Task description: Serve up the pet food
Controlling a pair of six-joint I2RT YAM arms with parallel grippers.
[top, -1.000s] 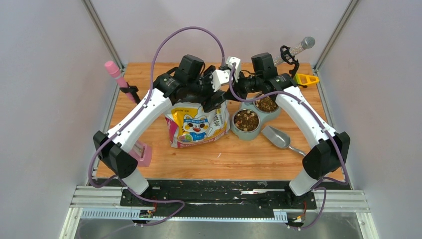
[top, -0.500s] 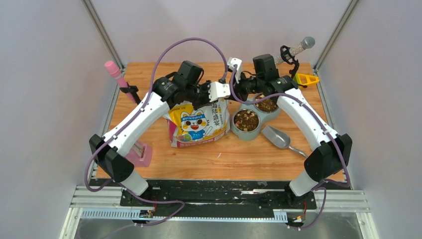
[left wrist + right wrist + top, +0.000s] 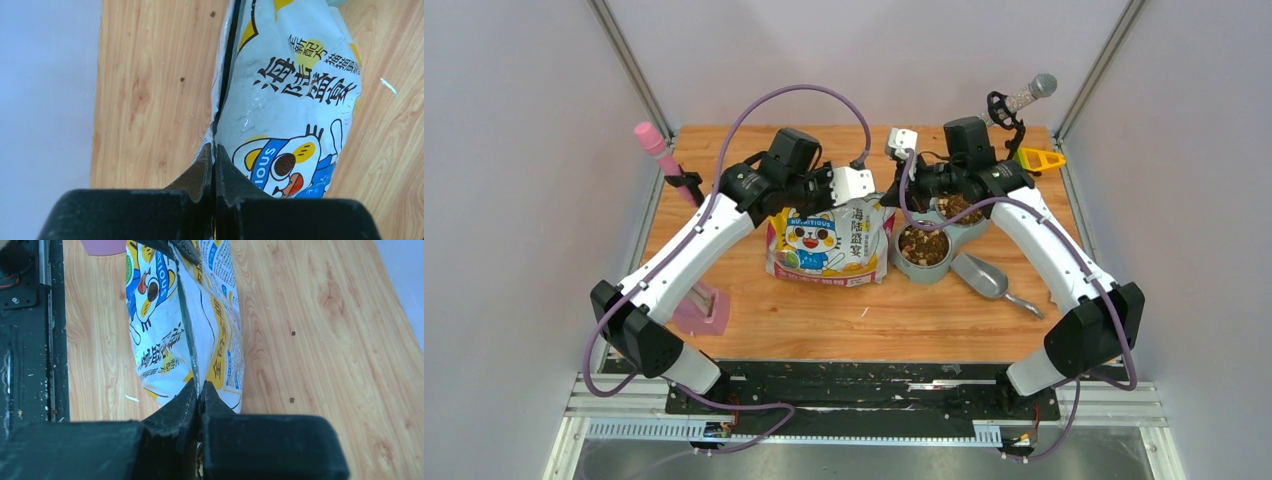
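The cartoon-cat bag [image 3: 829, 245] stands on the wooden table between my two arms. My left gripper [image 3: 215, 147] is shut on the left end of its top seam, next to the cat face. My right gripper [image 3: 198, 385] is shut on the seam's other end, by the Chinese characters. From above, the left gripper [image 3: 782, 208] and right gripper [image 3: 889, 200] hold the top edge stretched flat and closed. Brown pet food [image 3: 923, 243] fills the near cup of a grey-green double bowl [image 3: 894, 262], and more fills the far cup [image 3: 959, 208]. Any food inside the bag is hidden.
A grey scoop [image 3: 979, 272] lies just right of the bowl. A pink holder [image 3: 704, 310] and a pink-tipped tool [image 3: 656, 140] stand at the left edge. A yellow piece [image 3: 1039, 158] and a grey-tipped brush [image 3: 1024, 97] are at the back right. Stray crumbs [image 3: 291, 400] dot the wood.
My left gripper has shut on the bag's top seam and drawn back to the left. The bag has shifted and its top edge is now pulled flat between both grippers.
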